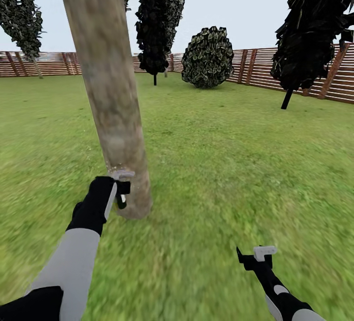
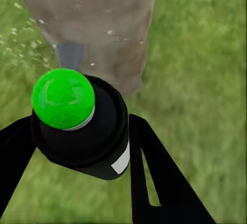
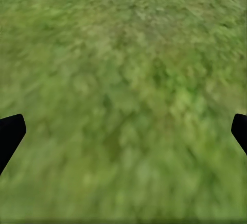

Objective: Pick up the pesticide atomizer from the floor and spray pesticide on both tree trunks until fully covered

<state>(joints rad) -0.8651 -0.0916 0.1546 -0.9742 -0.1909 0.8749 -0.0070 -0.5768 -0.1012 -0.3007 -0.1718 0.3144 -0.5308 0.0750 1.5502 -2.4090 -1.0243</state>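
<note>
Garden [image 1: 236, 163] lawn all round, fence at back. Tree trunk [image 1: 110, 89] close in front, leaning slightly in the head view, base in grass. Left gripper [image 1: 120, 190] raised just beside the trunk's lower part, clenched on pesticide atomizer [image 2: 85, 126], presumably held that close so spray lands on bark. Bottle's long axis roughly along the fingers [image 2: 159, 177], green top [image 2: 63, 98] facing the wrist camera. Few white specks of pesticide [image 2: 109, 32] on bark, faint, possibly just texture. Right gripper [image 1: 258, 257] low over bare grass, idle, fingers spread, nothing between.
</note>
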